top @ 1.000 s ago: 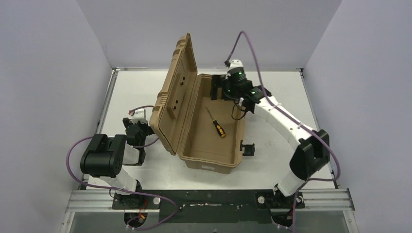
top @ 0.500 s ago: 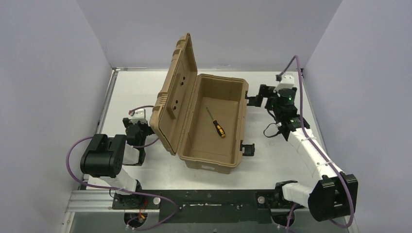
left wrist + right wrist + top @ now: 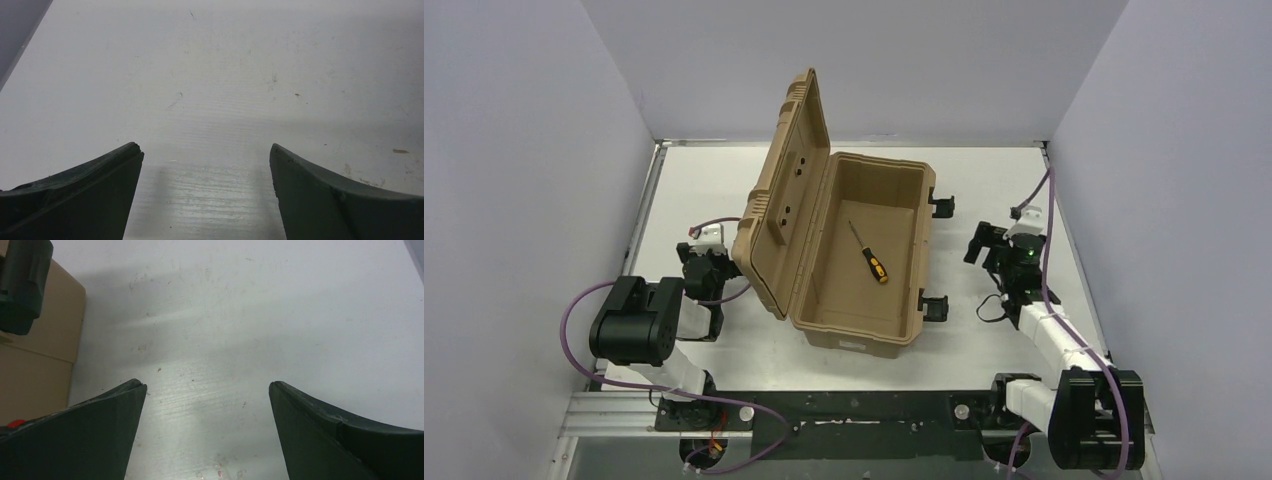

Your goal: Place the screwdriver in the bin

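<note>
The screwdriver (image 3: 869, 254), orange-yellow and black handle with a thin grey shaft, lies loose on the floor of the bin (image 3: 921, 250), a tan case whose ribbed lid (image 3: 784, 200) stands open on the left. My right gripper (image 3: 980, 243) hangs open over bare table to the right of the bin, nothing between its fingers (image 3: 95, 425). The bin's tan wall (image 3: 45, 335) and a black latch (image 3: 22, 285) show at the left of the right wrist view. My left gripper (image 3: 696, 262) rests open behind the lid, its fingers (image 3: 80, 195) over bare table.
White table (image 3: 984, 190) enclosed by pale walls (image 3: 1164, 200). Black latches (image 3: 936, 305) stick out of the bin's right side. Purple cables (image 3: 584, 300) loop round both arms. A metal rail (image 3: 854, 412) runs along the near edge.
My right arm has drawn back from over the bin's far end, swinging right and toward the near side of the table. The screwdriver stays lying in the bin. The left arm has not moved.
</note>
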{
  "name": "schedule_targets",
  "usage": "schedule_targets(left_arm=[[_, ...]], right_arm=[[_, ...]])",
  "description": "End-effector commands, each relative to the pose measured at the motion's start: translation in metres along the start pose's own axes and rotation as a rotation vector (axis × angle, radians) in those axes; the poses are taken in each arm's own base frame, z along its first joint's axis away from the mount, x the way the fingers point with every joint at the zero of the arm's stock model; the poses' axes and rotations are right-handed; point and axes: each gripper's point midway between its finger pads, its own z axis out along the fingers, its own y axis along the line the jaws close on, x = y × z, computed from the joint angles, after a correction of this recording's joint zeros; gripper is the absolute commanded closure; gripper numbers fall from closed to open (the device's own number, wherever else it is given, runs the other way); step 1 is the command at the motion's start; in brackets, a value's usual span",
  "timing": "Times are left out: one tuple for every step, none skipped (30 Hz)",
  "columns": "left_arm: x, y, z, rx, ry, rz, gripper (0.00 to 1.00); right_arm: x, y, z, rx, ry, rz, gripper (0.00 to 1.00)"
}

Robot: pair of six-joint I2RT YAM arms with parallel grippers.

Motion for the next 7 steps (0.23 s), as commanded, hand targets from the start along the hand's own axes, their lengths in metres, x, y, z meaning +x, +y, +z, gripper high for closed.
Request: schedule_targets(left_arm=[[-0.0218, -0.0017, 0.0064, -0.002, -0.07, -0.015, 0.03], [-0.0212, -0.002, 0.0066, -0.002, -0.068, -0.016, 0.03], [-0.0209, -0.0019, 0.0076, -0.002, -0.065, -0.016, 0.03], [-0.0209, -0.0019, 0.0078, -0.003, -0.064, -0.013, 0.03], [-0.0219, -0.0018, 0.0066, -0.003, -0.07, -0.015, 0.03], [-0.0221, -0.002, 0.0055, -0.002, -0.073, -0.016, 0.03], [-0.0223, -0.0021, 0.006, -0.001, -0.073, -0.016, 0.03]], right_arm=[[-0.0377, 0.0036, -0.0003, -0.026, -0.148, 0.03, 0.0], [-0.0379, 0.0037, -0.0005, -0.027, -0.149, 0.031, 0.0], [-0.0393, 0.0043, -0.0011, -0.03, -0.154, 0.032, 0.0], [-0.0407, 0.0045, -0.0015, -0.032, -0.159, 0.034, 0.0], [-0.0416, 0.005, -0.0017, -0.035, -0.162, 0.034, 0.0], [-0.0426, 0.0052, -0.0018, -0.035, -0.164, 0.035, 0.0], [-0.0432, 0.0059, -0.0018, -0.038, -0.164, 0.034, 0.0]])
